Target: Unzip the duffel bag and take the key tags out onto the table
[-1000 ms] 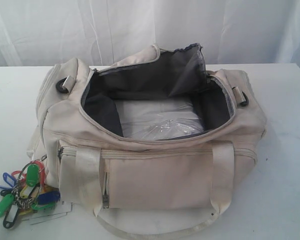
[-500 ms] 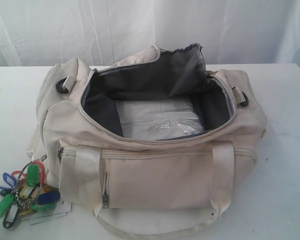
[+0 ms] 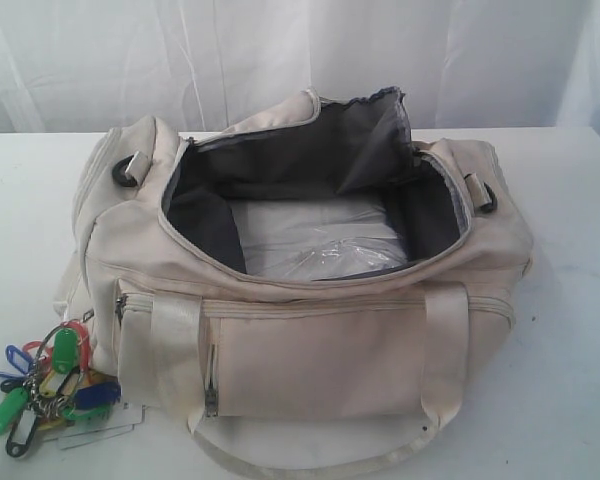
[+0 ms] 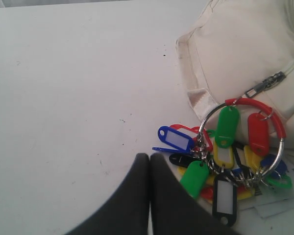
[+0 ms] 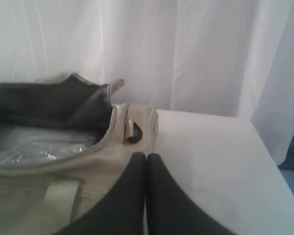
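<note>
Key tags (image 3: 50, 385) lie on the counter (image 3: 570, 380) toward its front-left corner, against the unzipped duffel bag (image 3: 310, 350). They're light, loose plastic that will splay; best taken by the big metal ring (image 4: 242, 142). Bag is soft and floppy. Left jaws and right jaws are pressed together, empty. Bag floor shows crinkled clear plastic, possibly packing. Tags overlap, count unclear.

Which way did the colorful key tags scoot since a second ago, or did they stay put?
No, they stayed put. The key tags lie in the same spot on the table, beside the same corner of the duffel bag as before.
</note>
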`<state>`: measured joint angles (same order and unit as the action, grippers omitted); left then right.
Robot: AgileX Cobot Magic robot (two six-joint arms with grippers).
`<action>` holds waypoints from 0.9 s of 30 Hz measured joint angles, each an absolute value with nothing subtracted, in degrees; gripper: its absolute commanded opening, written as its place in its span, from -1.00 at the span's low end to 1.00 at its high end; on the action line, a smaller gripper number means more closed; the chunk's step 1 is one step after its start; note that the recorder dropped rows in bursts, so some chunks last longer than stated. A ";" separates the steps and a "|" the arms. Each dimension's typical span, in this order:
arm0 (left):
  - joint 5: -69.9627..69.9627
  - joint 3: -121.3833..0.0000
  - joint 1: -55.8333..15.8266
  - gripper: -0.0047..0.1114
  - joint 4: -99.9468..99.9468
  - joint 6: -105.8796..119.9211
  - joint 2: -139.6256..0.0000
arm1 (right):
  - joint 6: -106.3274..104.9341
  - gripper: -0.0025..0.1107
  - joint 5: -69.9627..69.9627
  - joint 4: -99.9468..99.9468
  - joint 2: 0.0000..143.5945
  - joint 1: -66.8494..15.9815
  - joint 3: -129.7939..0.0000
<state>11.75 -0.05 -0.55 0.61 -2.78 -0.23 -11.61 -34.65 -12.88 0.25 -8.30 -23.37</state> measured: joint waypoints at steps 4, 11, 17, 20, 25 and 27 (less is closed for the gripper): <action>11.75 -0.05 -0.55 -0.92 0.61 -2.78 -0.23 | -11.61 -0.96 -31.51 -12.88 0.25 -8.30 -17.41; 11.75 -0.05 -0.55 -0.92 0.61 -2.78 -0.23 | -11.61 -0.96 -22.77 -12.97 0.25 -8.30 -7.18; 11.75 -0.05 -0.55 -0.92 0.61 -2.78 -0.23 | -11.61 -0.96 -14.94 -13.09 0.25 -8.30 -1.03; 11.75 -0.05 -0.55 -0.92 0.61 -2.78 -0.23 | -11.61 -0.96 -16.59 -13.09 0.25 -8.30 -0.41; 11.75 -0.05 -0.55 -0.92 0.61 -2.78 -0.23 | -11.61 -0.96 -19.51 -13.09 0.25 -8.30 -0.41; 11.75 -0.05 -0.55 -0.92 0.61 -2.78 -0.23 | -11.61 -0.96 -19.62 -13.09 0.25 -8.30 -0.41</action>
<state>11.75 -0.05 -0.55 0.61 -2.78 -0.23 -11.61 -19.62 -13.09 0.25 -8.30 -0.41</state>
